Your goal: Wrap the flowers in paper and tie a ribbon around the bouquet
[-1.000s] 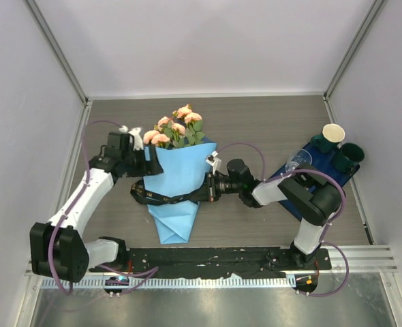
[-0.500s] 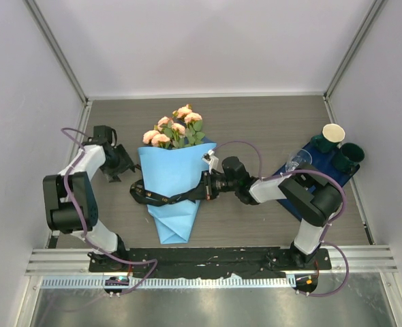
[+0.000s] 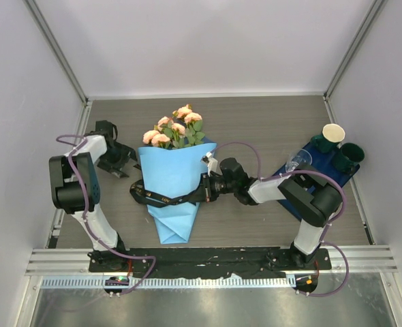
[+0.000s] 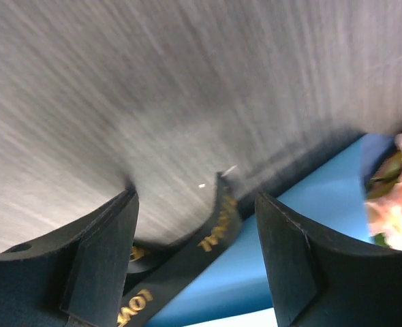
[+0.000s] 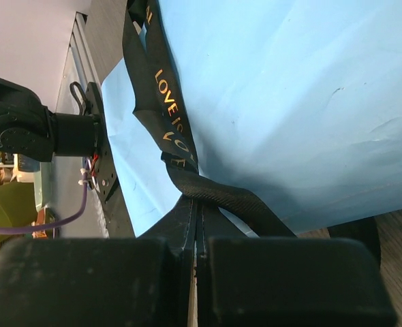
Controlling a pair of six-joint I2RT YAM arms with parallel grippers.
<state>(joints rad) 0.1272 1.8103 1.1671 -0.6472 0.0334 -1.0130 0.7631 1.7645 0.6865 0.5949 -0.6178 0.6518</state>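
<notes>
Right gripper (image 5: 195, 204) pinches the narrow black gold-lettered ribbon (image 5: 170, 122) over the light-blue paper cone (image 3: 177, 174). Left gripper (image 4: 195, 197), fingers parted and empty, should seize the ribbon's loose end, seemingly just beneath.

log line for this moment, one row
stage: tying ribbon | right claw: shut on ribbon across bouquet | left claw: open, at ribbon end left of bouquet

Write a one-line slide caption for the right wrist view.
Right jaws shut on the black, gold-lettered ribbon, which runs across the light blue paper of the bouquet.
</notes>
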